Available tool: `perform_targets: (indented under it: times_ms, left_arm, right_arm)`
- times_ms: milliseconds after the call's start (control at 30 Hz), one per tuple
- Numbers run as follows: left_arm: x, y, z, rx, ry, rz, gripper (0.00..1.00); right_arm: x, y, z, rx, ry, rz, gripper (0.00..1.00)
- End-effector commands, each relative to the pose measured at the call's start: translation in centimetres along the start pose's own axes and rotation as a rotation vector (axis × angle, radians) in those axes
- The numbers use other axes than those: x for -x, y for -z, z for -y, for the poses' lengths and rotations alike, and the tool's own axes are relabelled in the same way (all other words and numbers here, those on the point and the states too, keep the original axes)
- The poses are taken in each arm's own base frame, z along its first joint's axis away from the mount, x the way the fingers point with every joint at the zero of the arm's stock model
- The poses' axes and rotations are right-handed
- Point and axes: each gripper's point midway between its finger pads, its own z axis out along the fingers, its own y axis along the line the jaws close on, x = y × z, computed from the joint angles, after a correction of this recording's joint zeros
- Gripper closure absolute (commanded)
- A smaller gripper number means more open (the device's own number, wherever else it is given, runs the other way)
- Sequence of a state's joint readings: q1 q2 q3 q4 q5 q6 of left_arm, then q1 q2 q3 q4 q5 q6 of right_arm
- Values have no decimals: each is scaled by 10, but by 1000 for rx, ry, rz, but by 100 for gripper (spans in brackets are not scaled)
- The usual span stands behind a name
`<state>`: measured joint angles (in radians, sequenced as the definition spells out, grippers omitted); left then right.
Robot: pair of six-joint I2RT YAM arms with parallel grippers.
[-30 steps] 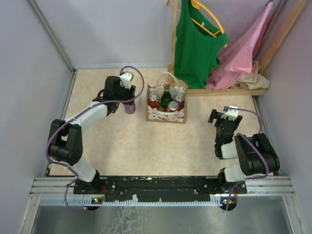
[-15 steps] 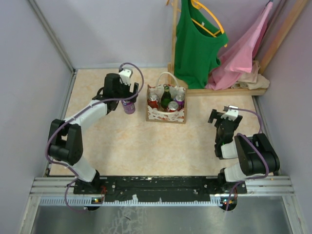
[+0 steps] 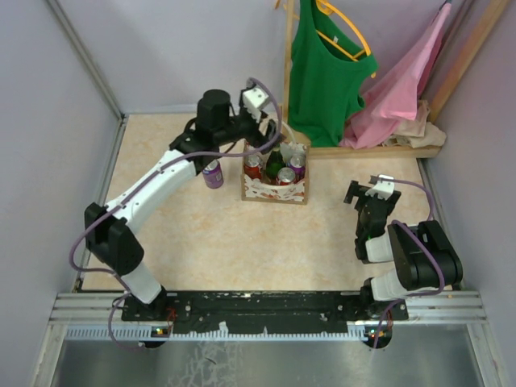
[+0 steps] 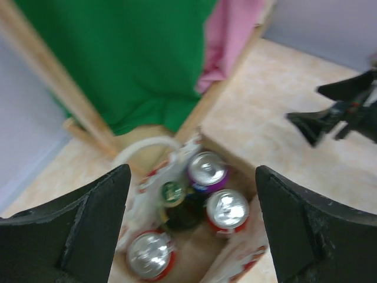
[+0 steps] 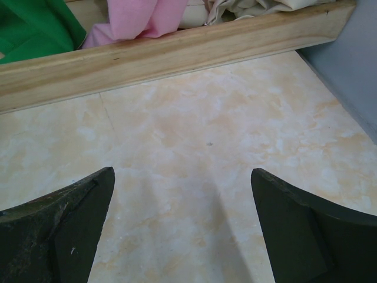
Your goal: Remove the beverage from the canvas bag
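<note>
Now, at the left, one purple can (image 3: 213,172) stands on the table (image 3: 201,234) just beside the canvas bag (image 3: 274,192). Above the bag we hold the left gripper (image 4: 191,170) wide and empty. Inside we see two red cans (image 4: 227,210), a green bottle (image 4: 172,193) and a second purple can (image 4: 207,170), packed close. We judge it best to centre over one can, drop straight, and keep the fingers (image 4: 88,224) off the handle (image 4: 144,144) and the neighbours. Far right, the right gripper (image 5: 181,171) hangs wide over the table, holding nothing.
</note>
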<state>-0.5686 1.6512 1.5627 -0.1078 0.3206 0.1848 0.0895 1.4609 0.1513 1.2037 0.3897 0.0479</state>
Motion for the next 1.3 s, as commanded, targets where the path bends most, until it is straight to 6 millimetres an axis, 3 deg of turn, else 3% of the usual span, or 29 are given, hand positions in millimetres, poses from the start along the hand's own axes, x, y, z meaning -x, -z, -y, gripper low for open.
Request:
perform_targets:
  times_ms: [0, 167, 500, 767, 933, 1033, 1133, 1233, 1267]
  left_arm:
    - [-42, -26, 49, -177, 111, -155, 8]
    - [-70, -44, 69, -204, 204, -264, 9]
    - [-115, -61, 86, -131, 268, -385, 10]
    - [-109, -53, 87, -72, 216, -357, 9]
    - [-124, -52, 91, -84, 230, -409, 10]
    - [-135, -50, 95, -87, 260, -433, 17]
    - [-141, -51, 96, -69, 291, -435, 36]
    - [-147, -54, 92, -32, 317, -437, 37]
    - [-148, -55, 91, -17, 325, -439, 31]
  right_arm:
    - [21, -6, -1, -4, -27, 67, 1]
    - [21, -6, -1, -5, -27, 67, 1]
    - [21, -6, -1, -6, -27, 67, 1]
    - [21, -6, -1, -4, -27, 67, 1]
    - [21, -6, -1, -5, -28, 67, 1]
    - [21, -6, -1, -5, -27, 68, 1]
    - [21, -6, -1, -5, -27, 68, 1]
    - [21, -6, -1, -5, -28, 67, 1]
    - [21, -6, -1, -5, -28, 67, 1]
